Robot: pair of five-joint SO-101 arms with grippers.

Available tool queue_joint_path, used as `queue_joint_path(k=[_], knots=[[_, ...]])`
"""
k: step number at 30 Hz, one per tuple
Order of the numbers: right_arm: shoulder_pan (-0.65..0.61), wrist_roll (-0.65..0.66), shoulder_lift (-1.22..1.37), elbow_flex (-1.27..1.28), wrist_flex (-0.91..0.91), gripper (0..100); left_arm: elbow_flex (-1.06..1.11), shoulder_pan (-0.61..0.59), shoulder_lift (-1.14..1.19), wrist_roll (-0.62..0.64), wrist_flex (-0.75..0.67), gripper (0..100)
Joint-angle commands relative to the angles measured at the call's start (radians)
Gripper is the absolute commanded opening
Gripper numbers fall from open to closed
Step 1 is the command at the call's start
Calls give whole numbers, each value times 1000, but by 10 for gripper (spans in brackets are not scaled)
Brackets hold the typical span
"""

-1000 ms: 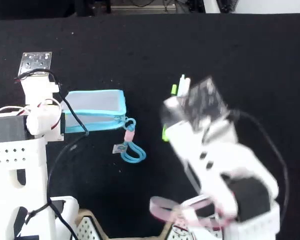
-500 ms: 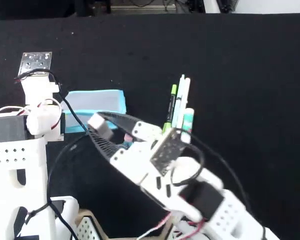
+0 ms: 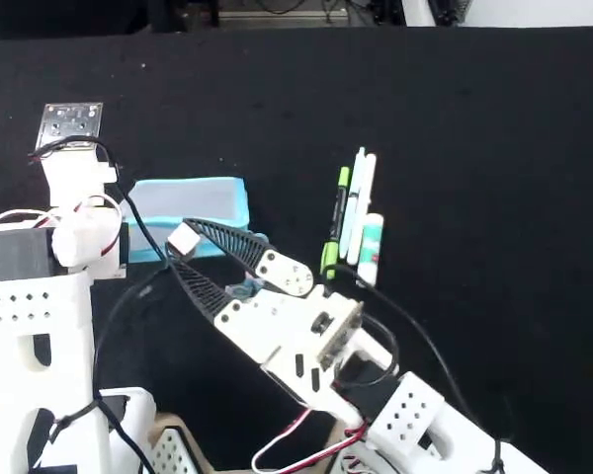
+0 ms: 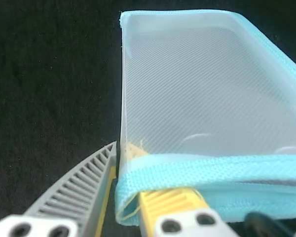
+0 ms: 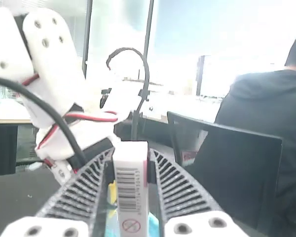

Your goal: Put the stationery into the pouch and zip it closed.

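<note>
A translucent pouch (image 3: 193,202) with light blue trim lies on the black table, beside the left arm. My left gripper (image 3: 128,245) is shut on the pouch's left edge; in the left wrist view its grey finger (image 4: 79,190) lies outside the pouch (image 4: 202,94) and its yellow one (image 4: 170,202) inside it, under the blue trim. My right gripper (image 3: 183,243) hovers over the middle of the pouch's near part, shut on a small white eraser (image 3: 183,239). In the right wrist view the eraser (image 5: 129,185) stands upright between the ribbed fingers (image 5: 84,187). Three pens (image 3: 348,202) and a white-and-teal tube (image 3: 371,249) lie to the right.
A bit of the pouch's blue zip loop (image 3: 243,288) peeks out under the right gripper. The left arm's white body (image 3: 35,296) fills the near left corner, and it also looms close ahead in the right wrist view (image 5: 54,84). The far and right table areas are bare black cloth.
The right arm has swung left from over the pens to over the middle of the pouch's near part, carrying the eraser. The left arm and pouch have stayed put.
</note>
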Motion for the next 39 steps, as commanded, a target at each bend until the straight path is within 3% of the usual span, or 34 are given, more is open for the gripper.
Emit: queue_joint_path(k=[1,11,26,34,39], knots=[[38,-5,-13,-16,-35,11,16,-4,6,8,-12,30],[81,-6,35,-1,-37,11,8,-2,6,8,-12,30],[132,0,562,-125,-338,11,7,-2,6,8,-14,30],[106,-2,378,4,-330,12,7,-2,6,8,-14,30],[106,-2,214,31,-158,12,7,-2,6,8,-14,30]])
